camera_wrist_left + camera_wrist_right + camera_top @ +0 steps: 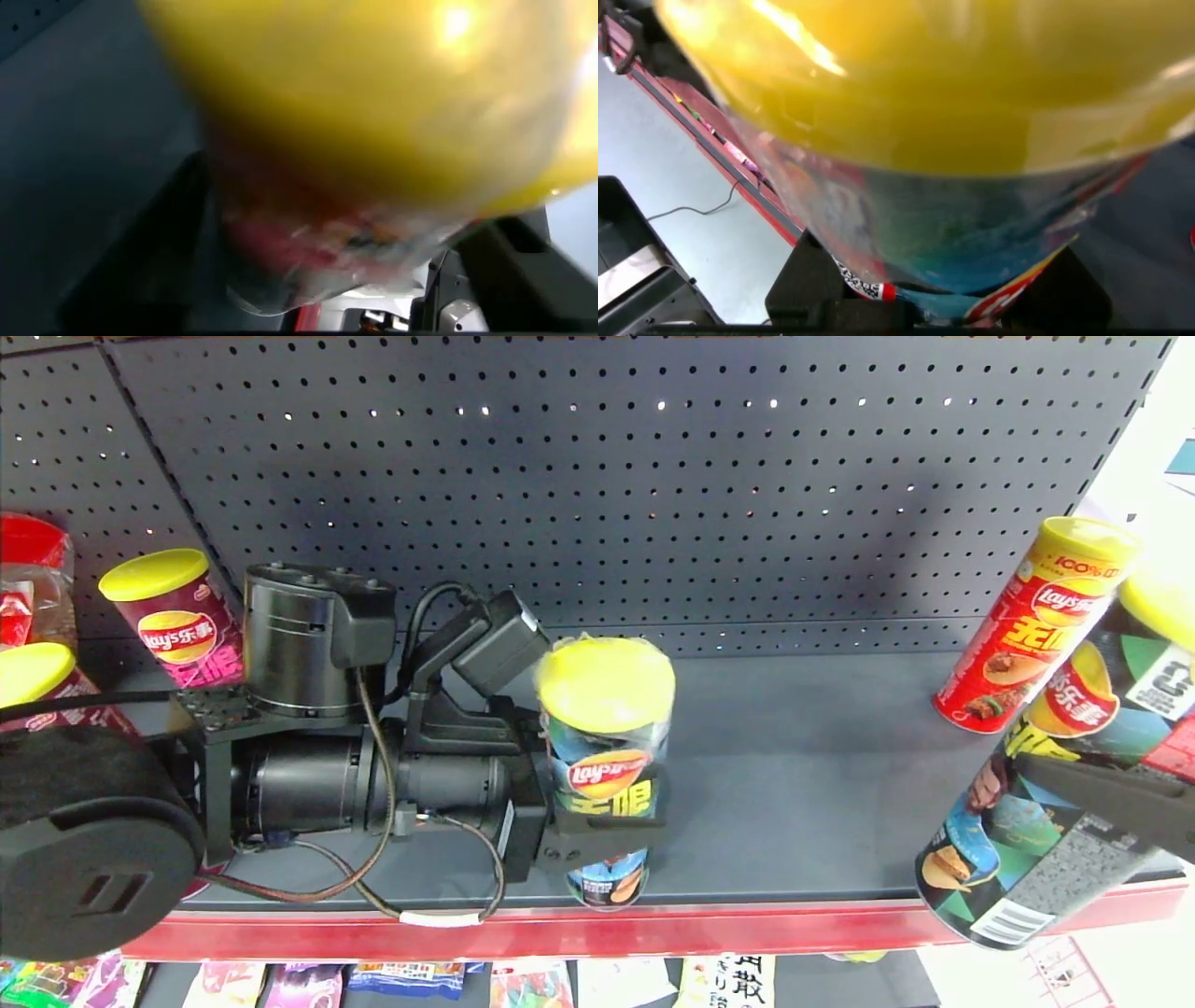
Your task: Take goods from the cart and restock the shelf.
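Note:
A green-and-blue chips can (605,775) with a yellow lid stands upright near the front edge of the dark shelf (803,784). My left gripper (602,835) is open around its lower body. In the left wrist view, the can's lid (374,93) sits close between dark fingers (140,261). My right gripper (1106,798) is shut on a larger teal-and-black chips can (1036,812), held tilted in front of the shelf's right end. In the right wrist view, that can (924,84) is close up, with its yellow lid nearest.
A red chips can (1036,625) stands at the shelf's back right. Two pink cans (177,616) and a red-lidded jar (28,579) stand at the far left. A perforated back panel (597,476) closes the rear. Snack packets (523,985) lie on the lower shelf.

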### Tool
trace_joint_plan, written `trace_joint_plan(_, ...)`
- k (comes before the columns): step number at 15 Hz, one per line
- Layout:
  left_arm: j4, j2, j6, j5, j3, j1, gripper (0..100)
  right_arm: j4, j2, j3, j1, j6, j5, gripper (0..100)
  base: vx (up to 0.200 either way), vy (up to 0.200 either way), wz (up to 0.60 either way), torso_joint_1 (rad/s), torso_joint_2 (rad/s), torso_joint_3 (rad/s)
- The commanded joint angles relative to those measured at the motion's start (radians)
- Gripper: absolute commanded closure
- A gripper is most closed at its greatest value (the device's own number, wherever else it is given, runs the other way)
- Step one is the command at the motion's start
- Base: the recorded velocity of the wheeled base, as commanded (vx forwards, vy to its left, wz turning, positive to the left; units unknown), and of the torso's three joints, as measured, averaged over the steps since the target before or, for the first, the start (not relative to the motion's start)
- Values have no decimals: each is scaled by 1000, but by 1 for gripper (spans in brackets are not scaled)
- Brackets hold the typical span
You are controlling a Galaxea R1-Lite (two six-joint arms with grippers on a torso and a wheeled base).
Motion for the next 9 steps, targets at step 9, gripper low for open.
trace_joint_plan(9,-173,-128,-5,71,303,12,0,-178,473,-214,39,-18,1,100,0,0,0,0,0,0)
